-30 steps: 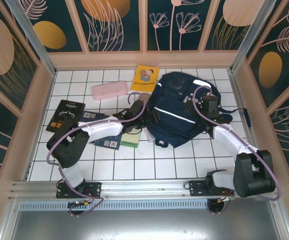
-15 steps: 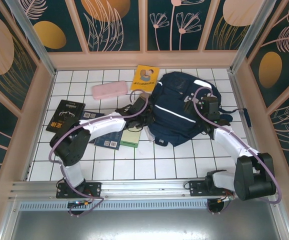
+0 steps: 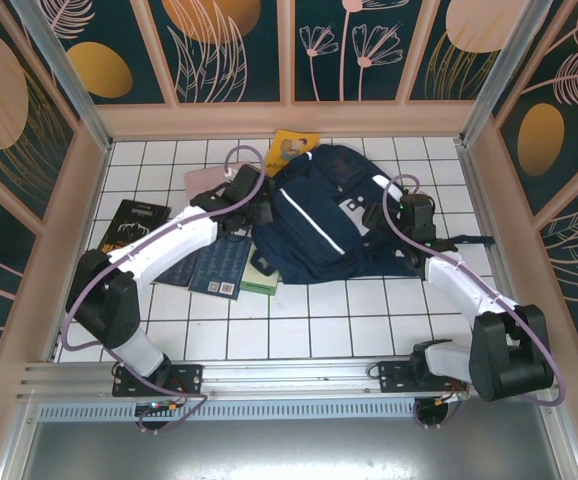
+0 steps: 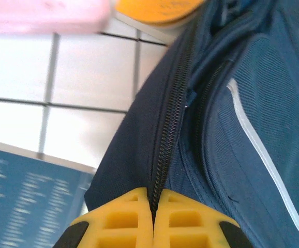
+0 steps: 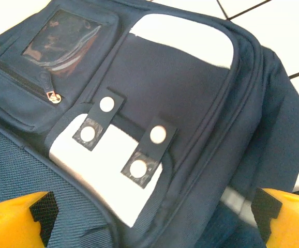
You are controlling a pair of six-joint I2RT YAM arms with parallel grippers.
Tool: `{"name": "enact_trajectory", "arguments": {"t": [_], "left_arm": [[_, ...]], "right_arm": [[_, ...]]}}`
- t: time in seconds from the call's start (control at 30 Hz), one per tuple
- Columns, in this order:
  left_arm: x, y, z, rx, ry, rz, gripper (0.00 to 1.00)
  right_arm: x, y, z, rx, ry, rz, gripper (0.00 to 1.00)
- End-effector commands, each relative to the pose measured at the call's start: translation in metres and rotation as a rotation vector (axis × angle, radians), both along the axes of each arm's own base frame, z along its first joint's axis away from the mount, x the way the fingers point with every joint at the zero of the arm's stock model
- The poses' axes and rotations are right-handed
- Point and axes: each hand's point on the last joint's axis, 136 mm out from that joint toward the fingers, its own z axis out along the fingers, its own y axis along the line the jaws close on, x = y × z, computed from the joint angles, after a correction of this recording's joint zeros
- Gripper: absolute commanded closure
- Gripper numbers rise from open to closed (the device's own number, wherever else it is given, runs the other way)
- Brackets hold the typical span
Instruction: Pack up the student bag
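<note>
Student bag point(image 3: 319, 225): the landmark, lying between both grippers with its long axis roughly left–right.
Right gripper point(image 5: 152, 219): over the bag's right end, jaws spread wide, holding nothing.
Left gripper point(image 4: 153, 219): at the bag's left edge, clamped on the zip seam point(image 4: 166, 144).
Zip seam: runs straight ahead of the left gripper.

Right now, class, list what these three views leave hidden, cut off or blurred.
- Left wrist view: whether the shut left jaws pinch a zip pull or only the seam of the student bag; the yellow fingers hide it.
- Left wrist view: print on the blue book, blurred; pink case, cut by the top edge.
- Top view: yellow book, partly hidden by the bag.
- Right wrist view: window pocket contents, lost in glare.
</note>
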Motion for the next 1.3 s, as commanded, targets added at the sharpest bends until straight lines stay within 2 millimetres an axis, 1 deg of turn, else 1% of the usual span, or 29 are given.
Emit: {"name": "enact_trajectory", "arguments": {"t": [0.0,0.1,0.13,0.17,0.2,0.23,0.3,0.37,0.4,0.43,0.47,0.57,0.67,0.73,0.8,0.9,0.97,1.03,1.1,1.13,1.17,1.27], "left_arm": [[0.032,0.024,0.035,0.113,-0.134,0.001,1.0],[0.051,0.032,0.03,0.154,-0.151,0.006,0.99],[0.056,0.033,0.029,0.162,-0.155,0.006,0.94],[0.06,0.032,0.028,0.165,-0.155,0.007,0.86],[0.064,0.03,0.022,0.169,-0.14,0.003,0.81],[0.065,0.027,0.02,0.162,-0.132,-0.002,0.77],[0.063,0.021,0.019,0.119,-0.118,-0.01,0.66],[0.057,0.016,0.018,0.072,-0.106,-0.015,0.58],[0.052,0.014,0.017,0.047,-0.1,-0.018,0.57],[0.048,0.012,0.01,0.034,-0.084,-0.026,0.56],[0.04,0.01,0.02,0.001,-0.1,-0.031,0.54],[0.016,-0.007,0.017,-0.06,-0.099,-0.075,0.52],[-0.009,-0.031,0.011,-0.094,-0.096,-0.133,0.51],[-0.021,-0.048,0.007,-0.133,-0.082,-0.17,0.5],[-0.031,-0.065,0.0,-0.176,-0.066,-0.207,0.51],[-0.039,-0.083,-0.01,-0.204,-0.042,-0.24,0.53],[-0.045,-0.099,-0.011,-0.22,-0.044,-0.285,0.53],[-0.05,-0.115,-0.011,-0.213,-0.05,-0.33,0.53],[-0.057,-0.131,-0.016,-0.192,-0.045,-0.375,0.53],[-0.059,-0.136,-0.016,-0.187,-0.046,-0.392,0.53],[-0.061,-0.144,-0.025,-0.171,-0.031,-0.411,0.53],[-0.067,-0.164,-0.033,-0.154,-0.024,-0.467,0.53]], "right_arm": [[-0.009,0.02,-0.004,0.042,0.023,0.062,0.01],[-0.016,0.027,-0.011,0.067,0.043,0.08,0.01],[-0.018,0.029,-0.013,0.077,0.049,0.086,0.01],[-0.021,0.032,-0.015,0.09,0.057,0.096,0.01],[-0.024,0.034,-0.016,0.1,0.066,0.103,0.01],[-0.026,0.036,-0.017,0.107,0.073,0.109,0.01],[-0.032,0.041,-0.018,0.124,0.08,0.133,0.05],[-0.038,0.044,-0.018,0.141,0.086,0.142,0.06],[-0.041,0.046,-0.018,0.152,0.086,0.15,0.07],[-0.044,0.048,-0.017,0.161,0.086,0.155,0.08],[-0.047,0.048,-0.018,0.17,0.092,0.153,0.09],[-0.057,0.049,-0.021,0.198,0.107,0.151,0.14],[-0.066,0.047,-0.027,0.22,0.125,0.136,0.19],[-0.069,0.046,-0.03,0.234,0.129,0.122,0.23],[-0.071,0.048,-0.032,0.254,0.127,0.131,0.3],[-0.072,0.054,-0.033,0.269,0.139,0.157,0.33],[-0.071,0.051,-0.037,0.253,0.159,0.14,0.33],[-0.071,0.043,-0.044,0.236,0.176,0.094,0.36],[-0.071,0.03,-0.051,0.235,0.195,0.033,0.37],[-0.07,0.026,-0.051,0.242,0.196,0.014,0.38],[-0.069,0.021,-0.052,0.248,0.196,-0.002,0.38],[-0.068,0.013,-0.049,0.256,0.182,-0.031,0.38]]}}
